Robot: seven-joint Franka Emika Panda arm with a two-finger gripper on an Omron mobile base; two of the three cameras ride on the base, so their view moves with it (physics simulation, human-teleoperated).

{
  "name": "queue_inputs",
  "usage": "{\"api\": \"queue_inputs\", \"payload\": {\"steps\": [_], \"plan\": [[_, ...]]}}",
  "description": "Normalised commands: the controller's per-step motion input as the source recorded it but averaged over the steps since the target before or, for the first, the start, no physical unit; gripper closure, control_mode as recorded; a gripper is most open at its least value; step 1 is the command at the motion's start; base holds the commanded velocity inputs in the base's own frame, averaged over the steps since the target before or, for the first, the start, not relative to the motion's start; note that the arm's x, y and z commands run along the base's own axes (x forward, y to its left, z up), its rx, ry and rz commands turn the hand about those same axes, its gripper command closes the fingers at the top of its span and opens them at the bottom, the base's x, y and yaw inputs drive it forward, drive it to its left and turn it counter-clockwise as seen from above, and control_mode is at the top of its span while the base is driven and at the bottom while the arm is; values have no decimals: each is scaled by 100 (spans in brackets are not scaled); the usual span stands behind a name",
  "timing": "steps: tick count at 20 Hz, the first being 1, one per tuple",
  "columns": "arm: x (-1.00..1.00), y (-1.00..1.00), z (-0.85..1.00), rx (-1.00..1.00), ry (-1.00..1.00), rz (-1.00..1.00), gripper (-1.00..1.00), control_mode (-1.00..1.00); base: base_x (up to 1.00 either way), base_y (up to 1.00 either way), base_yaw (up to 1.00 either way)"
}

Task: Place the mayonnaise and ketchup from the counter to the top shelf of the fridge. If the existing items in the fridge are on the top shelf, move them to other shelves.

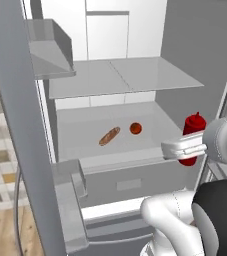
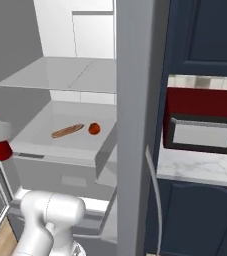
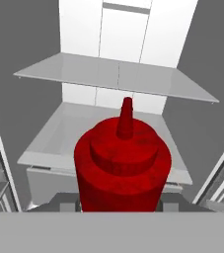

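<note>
My gripper [image 1: 189, 148] is shut on the red ketchup [image 1: 194, 123] bottle and holds it upright at the fridge's [image 1: 185, 45] open front, on the right side, about level with the lower shelf. The hand view looks down on the ketchup [image 3: 123, 163] cap, with the top shelf [image 3: 118, 76] above and beyond it. That glassy top shelf [image 1: 125, 75] is bare. On the shelf below lie the existing items: a brown sausage shape [image 1: 109, 136] and a small red fruit [image 1: 135, 128]. The marbled counter [image 2: 200, 167] is to the right of the fridge. The mayonnaise is out of view.
The open fridge door [image 1: 15, 100] with its bins [image 1: 50, 47] stands at the left. A grey drawer [image 1: 130, 182] sits under the lower shelf. The fridge's open right door separates it from the navy cabinets [image 2: 205, 30] and a red appliance [image 2: 205, 112] on the counter.
</note>
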Motion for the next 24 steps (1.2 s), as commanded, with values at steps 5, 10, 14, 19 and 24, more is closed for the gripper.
{"api": "queue_inputs", "payload": {"steps": [5, 10, 14, 19, 24], "plan": [[0, 0, 0, 0, 0, 0, 100, 100, 52, 0, -6], [4, 0, 36, -4, -8, -2, 100, -100, 15, 1, -2], [4, 0, 74, -10, -23, 0, 100, -100, 0, 0, 0], [55, -14, 33, -2, -7, -2, 100, -100, 0, 0, 0], [99, -29, 2, 1, 3, -2, 100, -100, 0, 0, 0]]}}
